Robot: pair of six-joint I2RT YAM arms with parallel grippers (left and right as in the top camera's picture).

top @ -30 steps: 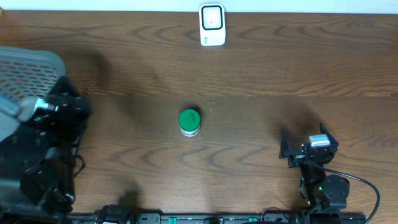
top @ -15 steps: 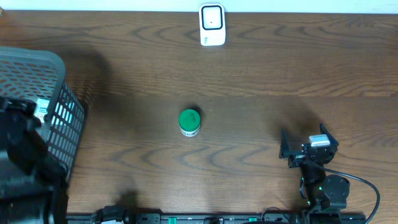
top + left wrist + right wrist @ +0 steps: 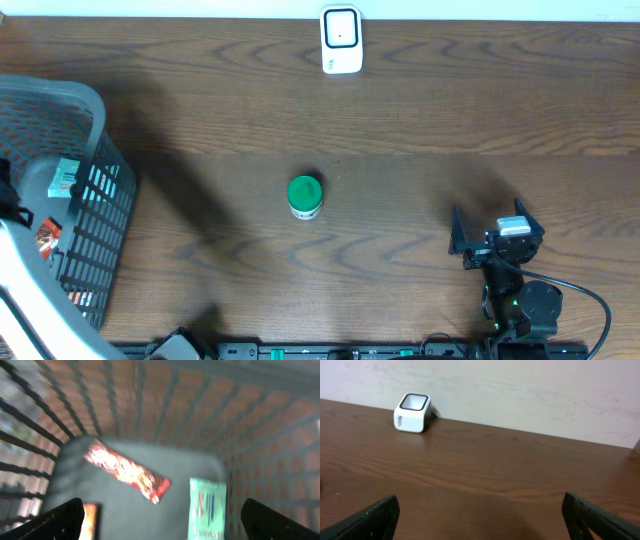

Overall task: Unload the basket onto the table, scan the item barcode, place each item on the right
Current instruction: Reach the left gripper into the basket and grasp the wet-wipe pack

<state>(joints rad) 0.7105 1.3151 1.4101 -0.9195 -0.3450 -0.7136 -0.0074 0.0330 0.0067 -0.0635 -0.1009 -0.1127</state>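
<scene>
Jar (image 3: 304, 195) looks light, rigid and probably slippery; best gripped across its round body. Left gripper (image 3: 166, 521) and right gripper (image 3: 484, 516) both gape wide, empty.

You won't find a single word or number here that you can read. The scanner (image 3: 412, 412), at 10 o'clock in the right wrist view, has small grey marks on its side, too tiny to make out. In the basket (image 3: 165, 405), the red wrapper (image 3: 127, 471) shows blurred white print. The green packet (image 3: 207, 508) at 5 o'clock bears dark bars, illegible. The jar (image 3: 304, 195), mid overhead view, shows a sliver of white label, unreadable.
</scene>
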